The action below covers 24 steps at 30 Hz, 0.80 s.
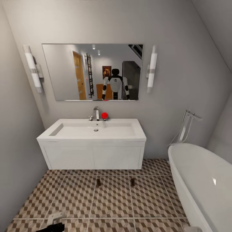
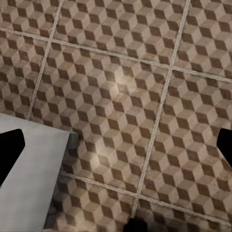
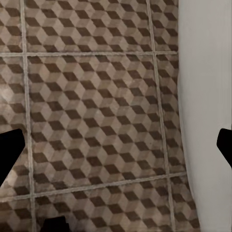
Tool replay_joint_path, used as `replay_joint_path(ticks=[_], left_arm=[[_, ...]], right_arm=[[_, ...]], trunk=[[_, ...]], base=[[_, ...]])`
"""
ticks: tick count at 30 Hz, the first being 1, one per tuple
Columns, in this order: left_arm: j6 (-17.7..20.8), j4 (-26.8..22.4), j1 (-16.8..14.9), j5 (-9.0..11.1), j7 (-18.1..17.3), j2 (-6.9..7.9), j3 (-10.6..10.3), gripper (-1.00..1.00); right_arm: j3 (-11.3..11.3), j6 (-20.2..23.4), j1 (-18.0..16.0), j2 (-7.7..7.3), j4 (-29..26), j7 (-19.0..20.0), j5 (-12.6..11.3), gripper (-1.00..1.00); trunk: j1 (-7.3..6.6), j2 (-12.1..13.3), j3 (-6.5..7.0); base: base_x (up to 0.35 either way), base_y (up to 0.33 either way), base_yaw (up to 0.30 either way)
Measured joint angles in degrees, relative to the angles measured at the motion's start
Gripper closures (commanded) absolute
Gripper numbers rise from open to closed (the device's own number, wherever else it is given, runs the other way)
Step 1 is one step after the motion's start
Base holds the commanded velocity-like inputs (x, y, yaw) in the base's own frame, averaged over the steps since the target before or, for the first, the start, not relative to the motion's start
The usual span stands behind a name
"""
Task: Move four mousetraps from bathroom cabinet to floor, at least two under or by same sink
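Two mousetraps, small brown boards, lie on the cube-patterned bathroom floor point(image 1: 112, 199) just in front of the white vanity: one mousetrap point(image 1: 98, 182) to the left, the other mousetrap point(image 1: 132, 182) to the right. Above them is the bathroom sink point(image 1: 93, 130), a wide white basin with a chrome tap point(image 1: 96, 113). The other mousetraps are out of view. My left gripper point(image 1: 54, 219) hangs low at the near left, my right gripper point(image 1: 193, 229) at the near right edge. In the wrist views the left gripper point(image 2: 116, 147) and right gripper point(image 3: 116, 150) stand open over bare tiles point(image 2: 125, 87), holding nothing.
A white oval bathtub point(image 1: 199, 183) with a floor-standing tap fills the right side; its wall point(image 3: 205, 96) is close to my right gripper. A red ball point(image 1: 104, 115) sits by the tap. The mirror point(image 1: 91, 72) reflects me and an orange-brown unit behind me. A grey wall closes the left.
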Motion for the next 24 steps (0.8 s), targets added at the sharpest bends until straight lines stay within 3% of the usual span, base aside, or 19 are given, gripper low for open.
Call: replay_joint_path(ticks=[11,24], left_arm=[[-0.01,0.00,3.27,-0.03,-0.02,-0.08,0.00,-1.00],[0.07,0.07,5.69,0.05,-0.02,-0.05,-0.01,-1.00]], right_arm=[[0.00,-0.04,6.36,0.88,0.00,0.48,0.00,-1.00],[0.00,0.04,9.15,1.60,0.07,0.60,-0.01,-1.00]], trunk=[[-2.42,4.42,1.98],[-5.28,9.64,4.32]], base=[[0.000,0.000,0.000],[0.000,0.000,0.000]])
